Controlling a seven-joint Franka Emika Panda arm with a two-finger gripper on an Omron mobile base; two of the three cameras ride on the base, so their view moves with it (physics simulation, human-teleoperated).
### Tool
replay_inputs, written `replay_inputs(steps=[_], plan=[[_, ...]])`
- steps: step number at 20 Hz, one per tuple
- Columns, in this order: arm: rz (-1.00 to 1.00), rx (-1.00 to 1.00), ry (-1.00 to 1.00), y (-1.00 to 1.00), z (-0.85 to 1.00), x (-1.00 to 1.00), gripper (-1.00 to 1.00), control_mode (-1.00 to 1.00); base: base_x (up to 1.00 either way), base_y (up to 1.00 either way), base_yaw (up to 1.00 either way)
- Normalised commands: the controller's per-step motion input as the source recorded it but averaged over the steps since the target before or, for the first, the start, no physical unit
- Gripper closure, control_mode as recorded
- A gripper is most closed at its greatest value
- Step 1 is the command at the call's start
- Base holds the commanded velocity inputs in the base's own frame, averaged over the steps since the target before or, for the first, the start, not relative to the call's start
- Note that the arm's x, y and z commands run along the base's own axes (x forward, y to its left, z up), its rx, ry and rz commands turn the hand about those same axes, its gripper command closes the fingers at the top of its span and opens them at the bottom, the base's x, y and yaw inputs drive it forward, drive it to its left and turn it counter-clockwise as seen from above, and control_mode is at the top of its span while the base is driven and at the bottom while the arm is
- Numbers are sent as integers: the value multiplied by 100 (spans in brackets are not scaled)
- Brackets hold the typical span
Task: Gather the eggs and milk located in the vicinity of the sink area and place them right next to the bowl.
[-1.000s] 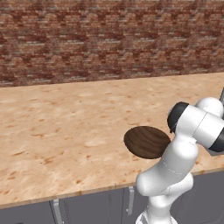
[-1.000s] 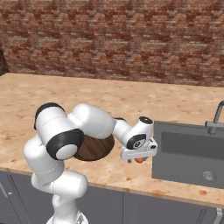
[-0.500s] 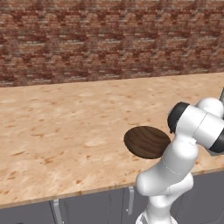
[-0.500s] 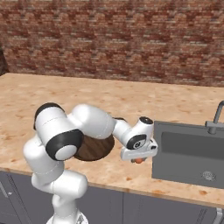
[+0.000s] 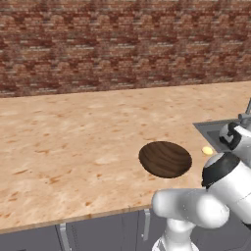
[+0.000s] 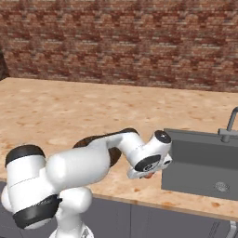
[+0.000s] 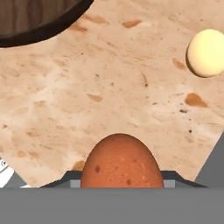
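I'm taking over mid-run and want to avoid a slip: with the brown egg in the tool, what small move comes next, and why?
Probably lift straight up a little. The tool is shut on the orange-brown egg, low over the counter. The bowl lies close by, and the pale egg rests apart on the counter. Rising first should clear the surface before carrying the egg toward the bowl.

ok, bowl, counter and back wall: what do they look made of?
Bowl: dark brown wood, matte by the look; grain streaks run across it. Counter: pale tan speckled stone or laminate, brown flecks, hard to tell which. Back wall: red-brown brick with pale mortar lines, rough look, though it is a flat render.
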Motion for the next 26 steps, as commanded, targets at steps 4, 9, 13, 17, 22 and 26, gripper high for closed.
replay_inputs(steps=[4, 9, 13, 17, 22, 26], plan=[[27, 0, -36, 39, 18, -61, 100, -100, 0, 0, 0], [28, 0, -27, 40, 0, 6, 100, -100, 0, 0, 0], [18, 0, -14, 10, 0, 48, 100, -100, 0, 0, 0], [4, 0, -2, 5, 11, 41, 100, -100, 0, 0, 0], [0, 2, 8, 0, 10, 15, 100, -100, 0, 0, 0], [3, 7, 28, 0, 1, 21, 100, -100, 0, 0, 0]])
